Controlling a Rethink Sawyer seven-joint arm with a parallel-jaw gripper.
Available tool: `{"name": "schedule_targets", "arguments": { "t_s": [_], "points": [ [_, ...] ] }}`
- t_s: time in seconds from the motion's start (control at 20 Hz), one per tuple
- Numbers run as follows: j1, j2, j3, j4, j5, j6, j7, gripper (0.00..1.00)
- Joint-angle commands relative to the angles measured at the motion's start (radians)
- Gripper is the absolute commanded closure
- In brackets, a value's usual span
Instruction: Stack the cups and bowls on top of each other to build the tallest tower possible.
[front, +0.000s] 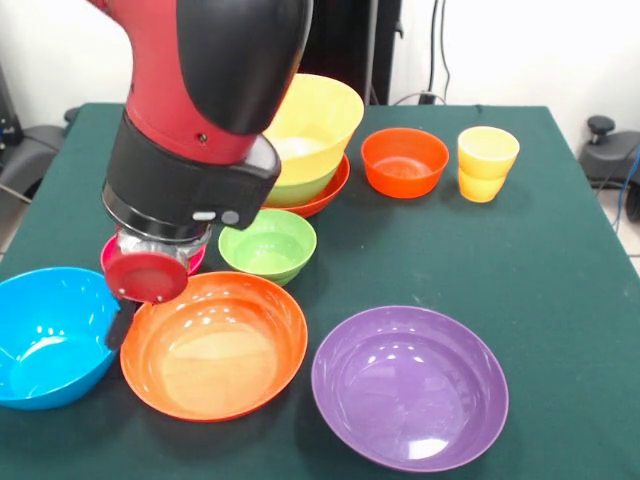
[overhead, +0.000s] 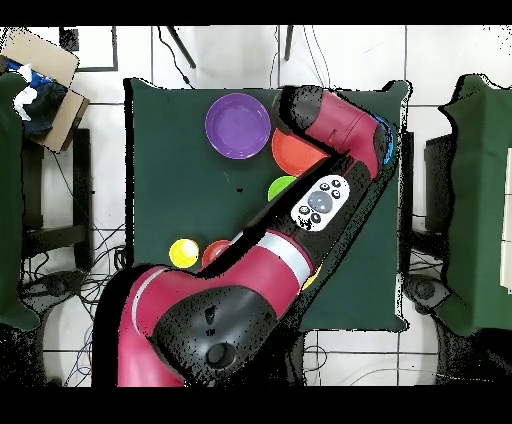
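Front view first: gripper hanging low from the red and black arm, over the gap between the blue bowl and the large orange bowl, just above both rims; impossible to tell whether apart or together, or whether anything is touched or held. Directly behind it, a magenta bowl, mostly hidden. Beside that, a small lime green bowl, close to the orange bowl's far rim. Purple bowl near the front edge of the green table, just beside the orange bowl. Further back, the tower: wide red-orange dish lowest, a lime green bowl in it, a yellow bowl uppermost, partly covered by the arm. To its right, a small red-orange bowl, then the cups, one yellow tumbler nested in another, near the back corner. Open cloth along the right side and across the middle; crowded on the left. Overhead view next: arm lying diagonally across the table, hiding the gripper, tower and magenta bowl. Visible there: purple bowl, parts of the orange bowl and lime green bowl, a sliver of blue, the cups and the red-orange bowl near the base-side edge. Broad bare cloth left of the arm.
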Motion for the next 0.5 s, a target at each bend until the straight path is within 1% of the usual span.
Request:
{"name": "schedule_targets", "arguments": {
  "t_s": [0.05, 0.25, 0.5],
  "points": [
    [0.010, -0.003, 0.148, 0.043, -0.031, 0.084, 0.096, 0.00],
    [0.010, 0.000, 0.145, 0.035, -0.028, 0.089, 0.108, 0.00],
    [0.000, 0.041, 0.102, -0.049, -0.002, 0.134, 0.188, 0.00]
  ]
}}
